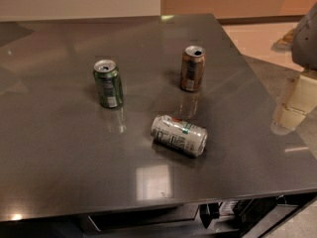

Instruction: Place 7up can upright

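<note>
Counter (49, 148): dark and glossy, carrying three cans. Its slick top will probably let a can slide or roll if you nudge it.
Dark green can (108, 83): upright at the left, well apart from the others. It is not your target, so leave it.
7up can (179, 135): silver-white with green patches, lying on its side near the middle of the counter and closer to the front edge than the other two. Its long axis runs from upper left to lower right.
Handling: judge it light, thin-walled and smooth. It will probably roll away from a sideways push and dent under a hard squeeze.
Where to take hold: close the jaws across the round body at about mid-length, square to the long axis, with only moderate force. Then you can tip it onto its base.
Brown-orange can (192, 68): upright, just behind the 7up can and a little to its right, not touching it. Keep your approach clear of it.
Gripper (291, 108): the pale part at the right edge, off the counter's side and well apart from the 7up can.
Jaws: they are fully open.
</note>
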{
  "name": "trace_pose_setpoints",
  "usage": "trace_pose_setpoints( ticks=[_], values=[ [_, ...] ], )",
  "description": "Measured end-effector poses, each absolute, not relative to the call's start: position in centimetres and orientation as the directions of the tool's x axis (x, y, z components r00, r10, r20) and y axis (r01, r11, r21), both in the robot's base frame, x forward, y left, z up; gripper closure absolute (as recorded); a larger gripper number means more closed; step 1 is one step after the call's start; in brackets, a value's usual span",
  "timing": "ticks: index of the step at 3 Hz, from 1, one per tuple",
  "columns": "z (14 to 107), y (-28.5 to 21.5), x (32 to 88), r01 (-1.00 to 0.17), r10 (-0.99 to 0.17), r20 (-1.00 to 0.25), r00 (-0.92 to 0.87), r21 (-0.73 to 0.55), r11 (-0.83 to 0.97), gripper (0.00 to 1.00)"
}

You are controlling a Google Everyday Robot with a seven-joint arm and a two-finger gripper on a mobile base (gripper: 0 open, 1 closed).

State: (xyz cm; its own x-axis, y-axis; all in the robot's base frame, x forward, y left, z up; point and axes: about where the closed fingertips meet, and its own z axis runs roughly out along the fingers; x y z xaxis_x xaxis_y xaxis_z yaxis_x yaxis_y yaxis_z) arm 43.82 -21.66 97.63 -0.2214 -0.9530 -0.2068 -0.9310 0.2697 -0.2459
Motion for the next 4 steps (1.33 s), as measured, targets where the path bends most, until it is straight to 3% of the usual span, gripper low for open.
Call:
trace_pose_setpoints(
  ticks=[2, 4],
  values=[
    [97.6, -20.7, 43.9, -0.947, -0.948, -0.217, -0.232, -0.171, 0.271, 0.0],
    [96.7, -13.2, 44.3, -0.968, -0.927, -0.287, -0.241, 0.003, 0.251, 0.0]
  ],
)
